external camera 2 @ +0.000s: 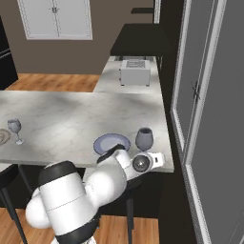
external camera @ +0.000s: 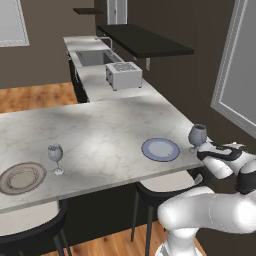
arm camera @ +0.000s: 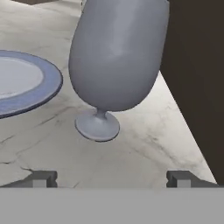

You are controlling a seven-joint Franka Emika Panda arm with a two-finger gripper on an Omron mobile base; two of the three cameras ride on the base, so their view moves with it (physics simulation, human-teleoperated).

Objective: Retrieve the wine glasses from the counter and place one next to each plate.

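Just ahead of my jaws (arm camera: 111, 178) stood the rounder wine glass (arm camera: 114, 57) beside the blue-grey plate (arm camera: 26, 83) | jaws wide open, holding nothing | risk: backing out crooked could topple it off the table (arm camera: 144, 144) edge.

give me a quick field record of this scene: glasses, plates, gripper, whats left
surface: marble top with stools beneath
blue-grey plate: near the right end of the top
rounder wine glass: upright on its foot, just right of the blue-grey plate, apart from it
beige plate: near the left end
slimmer wine glass: upright, just right of the beige plate
gripper: open, empty, fingertips in front of the rounder glass's foot, not touching it
other: toaster on the far counter
left to do: nothing obvious; each plate has a glass beside it
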